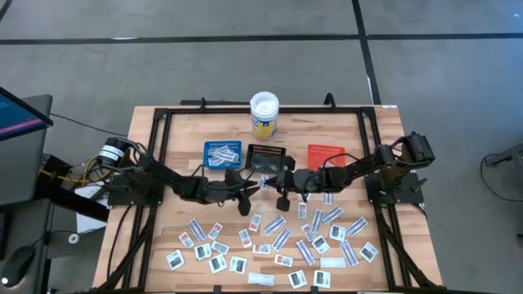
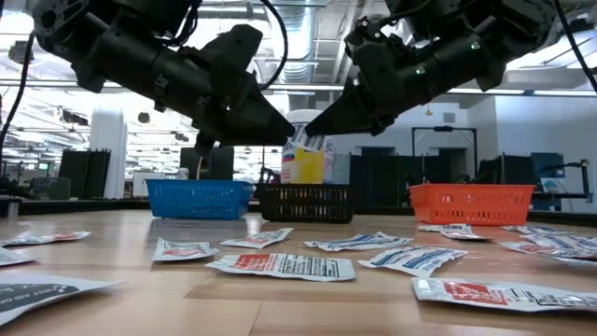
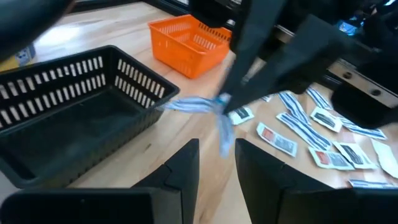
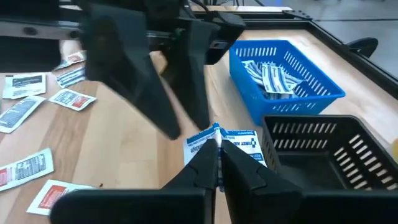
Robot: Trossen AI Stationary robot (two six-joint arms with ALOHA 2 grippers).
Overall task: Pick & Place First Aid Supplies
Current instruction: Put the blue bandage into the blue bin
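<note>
Wooden table (image 1: 163,245): scattered packets (image 1: 282,241), three trays (image 1: 265,157), tub (image 1: 264,115).

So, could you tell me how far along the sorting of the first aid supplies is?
Early on. The blue tray already holds some strip packets. The right gripper is shut on a white-and-blue packet beside the black tray, the left gripper open opposite it. Dozens of packets remain scattered on the table.

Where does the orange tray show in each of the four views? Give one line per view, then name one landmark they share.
High view: orange tray, rightmost of three trays.
Low view: right of centre, beyond the packets.
Left wrist view: beyond the black tray.
Right wrist view: not in it.
Shared landmark: black tray, beside it.
</note>
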